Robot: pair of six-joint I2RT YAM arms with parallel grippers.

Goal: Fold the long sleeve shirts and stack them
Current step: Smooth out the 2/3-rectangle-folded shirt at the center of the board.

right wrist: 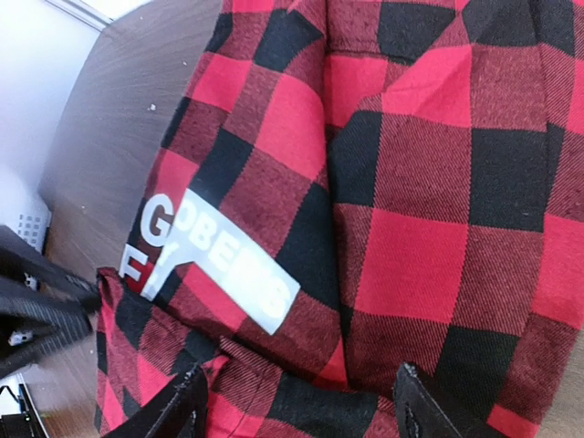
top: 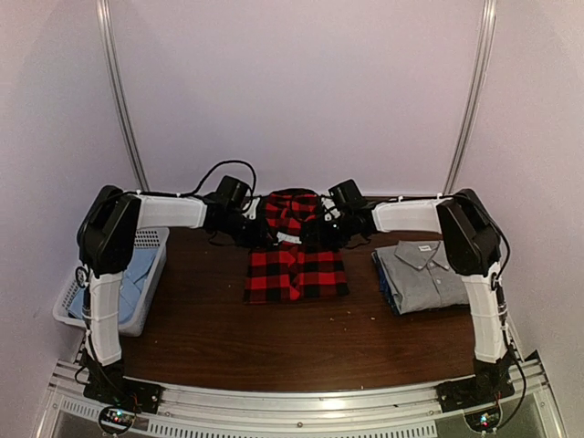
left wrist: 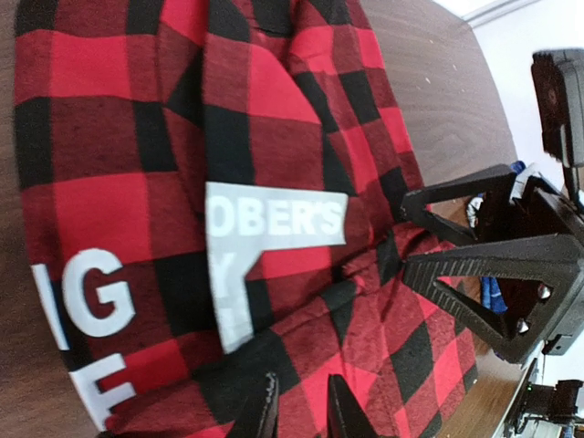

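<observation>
Folding the red-and-black flannel (top: 297, 274) looks to be the step in hand. Its near half lies flat on the middle of the counter (top: 228, 338), while its far part is raised and bunched between the two arms at the back. The left tool (left wrist: 301, 406) has its fingers drawn close together on an edge of the check cloth, pinching it, with the white block letters (left wrist: 274, 219) just above. The right tool (right wrist: 301, 388) has its fingers spread wide, with flannel filling the gap between them. It seems to straddle the cloth rather than grip it, and the left wrist view likewise shows its tips apart beside a raised fold.

The grey shirt (top: 424, 274) lies folded on a blue one at the right side of the counter, well apart from the flannel. By that, at least two shirts are done and the flannel is partway. A white basket (top: 66, 306) holding blue cloth stands at the left edge.

The next move likely calls for the right tool to close on its side of the raised part, so that both ends are held level. Both arms would then carry that part toward the near edge and lay it squarely over the flat half. With only one side pinched, the cloth could sag or twist. Stacking with the grey shirt is not yet done.
</observation>
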